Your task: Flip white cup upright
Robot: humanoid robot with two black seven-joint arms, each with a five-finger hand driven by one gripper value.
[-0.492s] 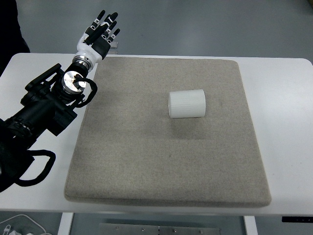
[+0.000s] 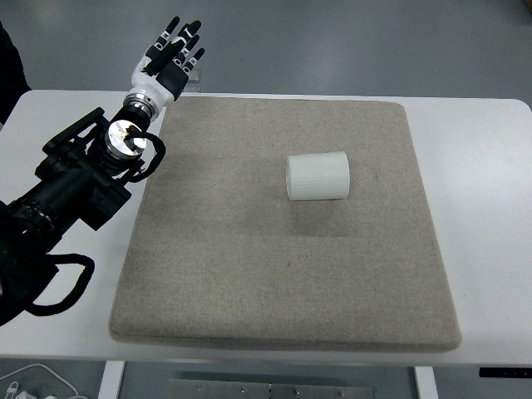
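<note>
Top view shows the white cup (image 2: 317, 176) lying on its side near the middle of the grey felt mat (image 2: 249, 283), its long axis running left to right, nothing touching it. Up at the mat's far left corner hangs the left hand (image 2: 170, 55), fingers spread and empty, well apart from the cup; no right hand in sight. Now the risks, as I judge them: that cup is round and on its side, so a nudge from a fingertip could send it rolling across the mat toward an edge. A grip too near one end may let it slip or tip back over. The white surface (image 2: 490, 216) beyond the mat looks slicker still.
</note>
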